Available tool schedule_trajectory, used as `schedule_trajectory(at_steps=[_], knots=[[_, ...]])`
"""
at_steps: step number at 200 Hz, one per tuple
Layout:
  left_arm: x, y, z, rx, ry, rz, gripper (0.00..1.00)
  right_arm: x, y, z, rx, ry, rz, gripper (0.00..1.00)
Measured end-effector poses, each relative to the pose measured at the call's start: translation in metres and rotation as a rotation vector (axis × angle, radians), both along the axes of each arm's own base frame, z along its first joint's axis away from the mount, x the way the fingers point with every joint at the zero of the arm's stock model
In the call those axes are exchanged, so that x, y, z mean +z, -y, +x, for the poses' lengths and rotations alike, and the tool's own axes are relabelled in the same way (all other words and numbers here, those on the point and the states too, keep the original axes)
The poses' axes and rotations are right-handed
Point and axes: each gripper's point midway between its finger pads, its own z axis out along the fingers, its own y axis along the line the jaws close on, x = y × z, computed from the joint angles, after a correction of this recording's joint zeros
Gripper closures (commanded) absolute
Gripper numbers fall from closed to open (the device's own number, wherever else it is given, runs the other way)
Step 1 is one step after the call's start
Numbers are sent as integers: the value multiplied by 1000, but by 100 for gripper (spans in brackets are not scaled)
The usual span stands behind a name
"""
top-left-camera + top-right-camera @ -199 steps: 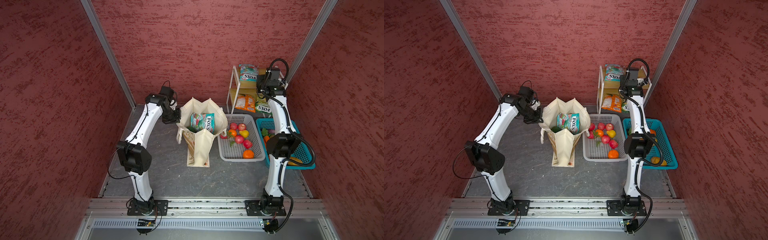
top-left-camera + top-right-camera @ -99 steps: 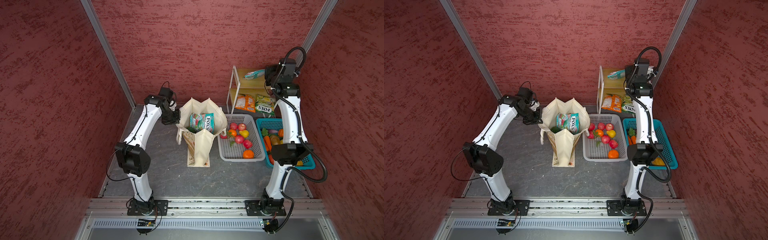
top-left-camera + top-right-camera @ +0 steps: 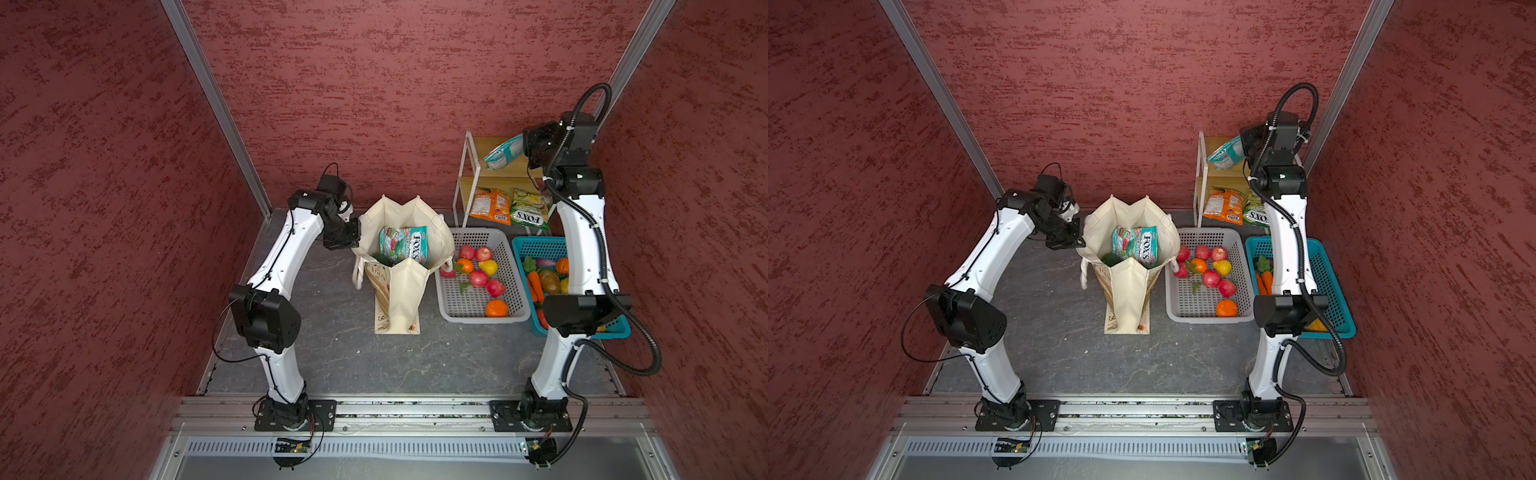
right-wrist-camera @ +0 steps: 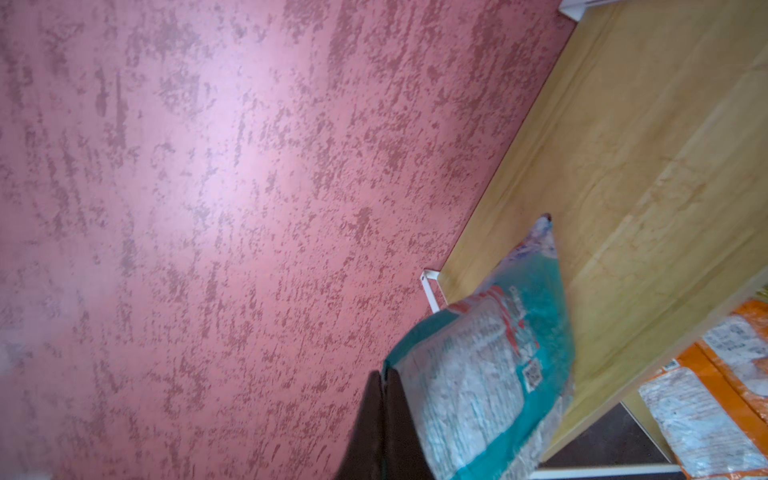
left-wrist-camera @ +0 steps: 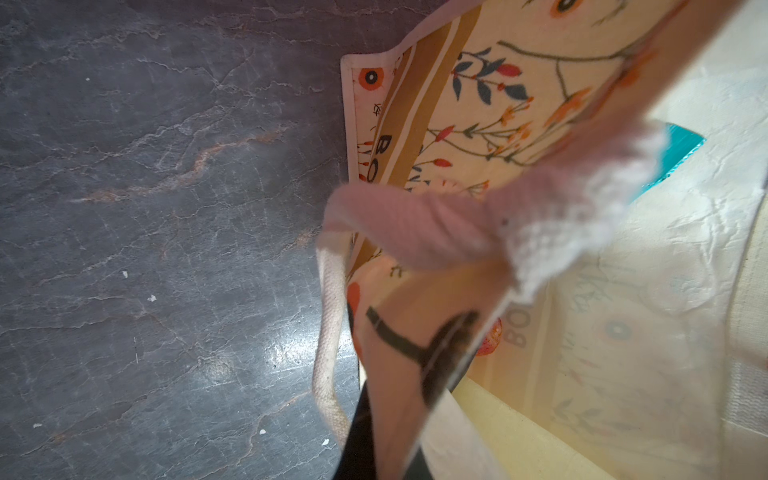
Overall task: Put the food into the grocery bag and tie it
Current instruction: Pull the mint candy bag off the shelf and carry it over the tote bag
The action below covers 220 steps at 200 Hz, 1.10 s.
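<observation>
Our right hand [image 3: 524,145] is pinching the teal FOX'S packet [image 3: 504,152] above the shelf [image 3: 492,142]; we are seeing the grocery bag [image 3: 401,291] lower to its left, our left hand [image 3: 354,237] clamping its rim open.

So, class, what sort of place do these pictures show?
Probably a mock grocery shop built as a robot test cell: a shelf of snack packets, baskets of fruit and vegetables beside a tote bag, and two robot arms bolted to a metal rail between red walls.
</observation>
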Motion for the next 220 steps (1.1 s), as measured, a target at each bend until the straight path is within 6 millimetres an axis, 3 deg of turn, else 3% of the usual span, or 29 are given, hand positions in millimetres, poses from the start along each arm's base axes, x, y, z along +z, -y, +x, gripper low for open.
schedule_trajectory(at_steps=[61, 105, 167, 220], knots=[[0, 0, 0, -1, 0, 0, 98, 52, -37, -46, 107, 112, -91, 100], [-2, 0, 0, -7, -2, 7, 98, 70, -85, -72, 238, 171, -174, 100], [-5, -2, 0, -4, -5, 11, 98, 62, -163, -108, 453, 182, -309, 100], [-8, -3, 0, -2, -10, 11, 98, 36, -216, -131, 603, 152, -423, 100]])
